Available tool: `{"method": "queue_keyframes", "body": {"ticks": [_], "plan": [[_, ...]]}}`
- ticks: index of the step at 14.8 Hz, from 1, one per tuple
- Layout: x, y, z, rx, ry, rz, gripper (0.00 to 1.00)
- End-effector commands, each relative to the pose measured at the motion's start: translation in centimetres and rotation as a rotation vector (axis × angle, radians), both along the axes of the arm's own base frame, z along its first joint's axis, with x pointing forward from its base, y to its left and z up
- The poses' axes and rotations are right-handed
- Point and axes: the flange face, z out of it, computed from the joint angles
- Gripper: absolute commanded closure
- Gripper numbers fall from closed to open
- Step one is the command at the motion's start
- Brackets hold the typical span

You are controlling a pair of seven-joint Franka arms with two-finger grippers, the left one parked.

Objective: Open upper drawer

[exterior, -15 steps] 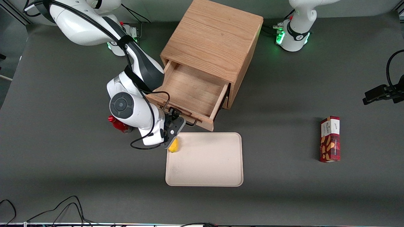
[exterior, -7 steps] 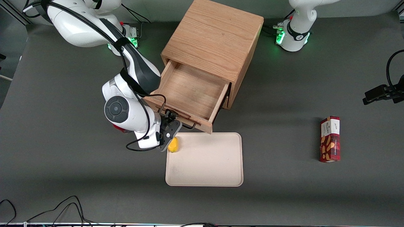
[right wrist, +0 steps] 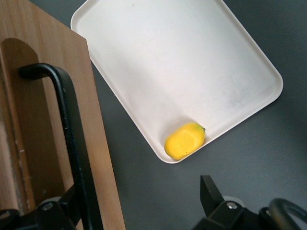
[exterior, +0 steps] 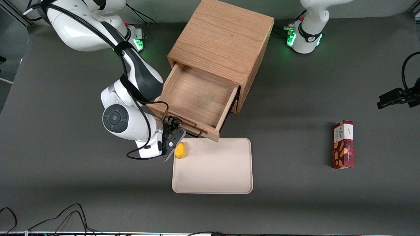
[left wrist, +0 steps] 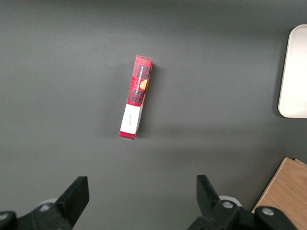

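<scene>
We see the upper drawer (exterior: 197,98) pulled out, its front edge overhanging the beige tray (exterior: 213,170). Our pincer (exterior: 173,131) sits at the drawer's handle (exterior: 183,126), with the yellow fruit (exterior: 179,150) on the tray just beside it. Toward the parked arm's pincer from the tray, bare surface (exterior: 295,147) reaches the red box (exterior: 343,144).

I see matt grained oak on the cabinet (exterior: 223,42) and drawer (exterior: 197,95), a smooth black metal handle (right wrist: 72,139), matt cream plastic tray (exterior: 213,167), glossy yellow fruit (right wrist: 185,141), printed card box (exterior: 343,144), matt grey table (exterior: 65,183).
</scene>
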Motion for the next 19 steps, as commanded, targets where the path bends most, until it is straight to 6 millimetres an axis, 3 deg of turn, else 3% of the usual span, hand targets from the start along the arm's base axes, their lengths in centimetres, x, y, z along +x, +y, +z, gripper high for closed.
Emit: {"method": "queue_keyframes", "body": {"ticks": [1,5,10,15,18,19], "plan": [[1.1,-0.2,0.5,0.002,-0.016,0.018,0.0],[1.5,-0.4,1.5,0.015,-0.024,0.002,0.0],[2.7,-2.1,3.5,0.025,-0.039,-0.031,0.0],[2.5,-4.2,7.0,0.0,-0.014,-0.042,0.0],[1.7,-6.1,10.8,-0.017,-0.04,-0.073,0.0],[0.8,-6.5,11.2,-0.039,-0.024,-0.067,0.0]]}}
